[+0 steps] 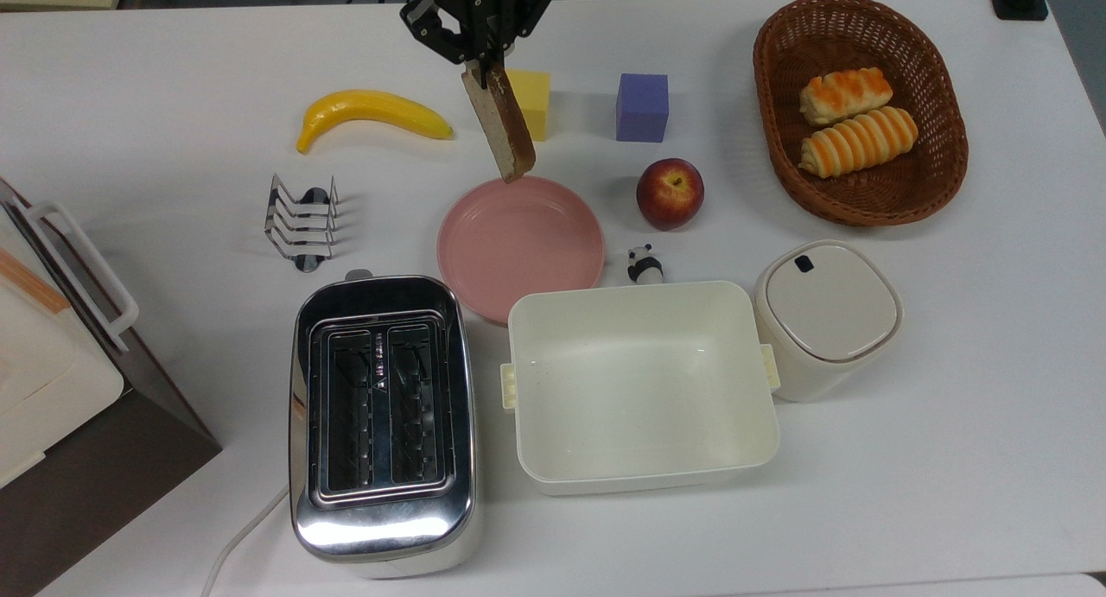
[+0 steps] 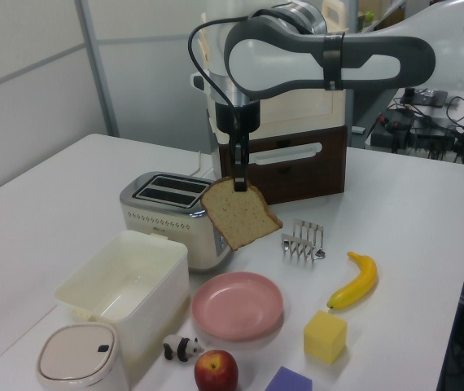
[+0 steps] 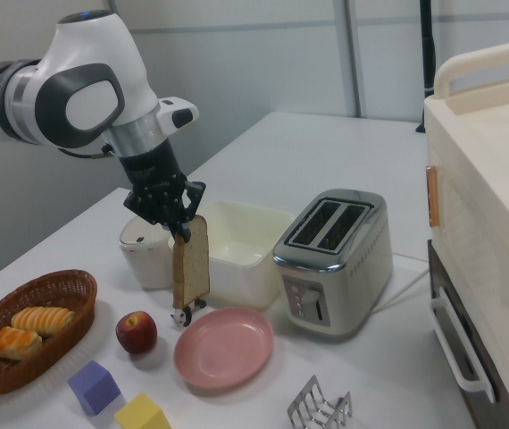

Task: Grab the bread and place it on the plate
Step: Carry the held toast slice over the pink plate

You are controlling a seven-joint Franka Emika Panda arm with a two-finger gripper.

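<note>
A: Where is the bread point(image 2: 238, 214)?
B: In the air, hanging from the gripper point(image 2: 238, 184). The fingers point(image 1: 473, 64) are clenched on its top edge. In the left view its speckled face shows, tilted; in the top view it is edge-on, a narrow brown strip.

A: And the plate point(image 1: 519, 243)?
B: On the tabletop point(image 1: 950, 459), bare, between the toast rack point(image 1: 301, 221) and the apple point(image 1: 670, 193) in the top view. The toaster point(image 1: 382, 415) and the tub point(image 1: 639, 383) stand just beside its near rim.

A: Is the bread over it?
B: In the top view the bread's lower tip overlaps the plate's far rim. In the left view and the right view it hangs well clear above the plate, not touching.
</note>
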